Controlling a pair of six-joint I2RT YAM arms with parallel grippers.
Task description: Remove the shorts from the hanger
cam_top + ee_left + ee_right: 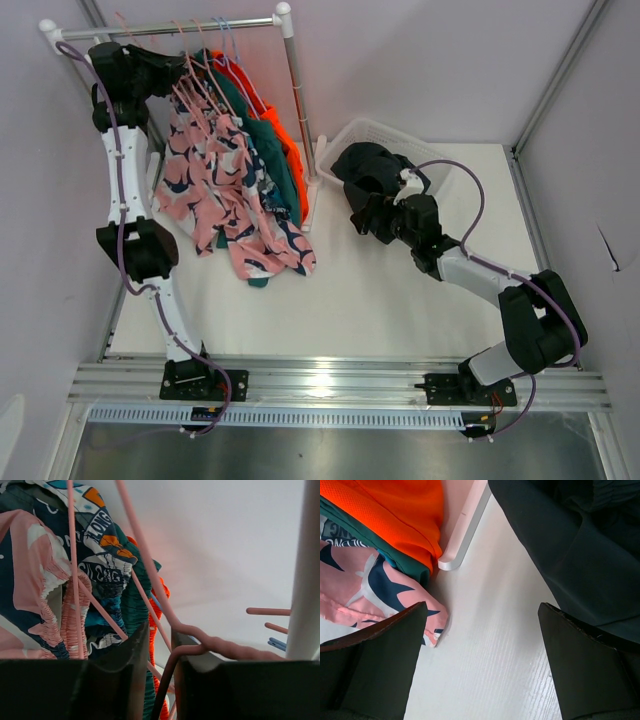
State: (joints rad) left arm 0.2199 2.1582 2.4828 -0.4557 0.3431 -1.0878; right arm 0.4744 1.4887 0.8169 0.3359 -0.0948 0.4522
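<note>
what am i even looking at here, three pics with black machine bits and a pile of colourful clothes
Two robot arms are bolted to the near edge of a white table. The wide picture looks down from above; the other two come from cameras on each arm's wrist.

The left gripper is up at a clothes rail, its fingers slightly apart around a pink hanger. Several shorts hang there: pink patterned, teal, orange.

The right gripper stands wide open and holds nothing, low over the table. Black shorts lie half in a white basket.
</note>
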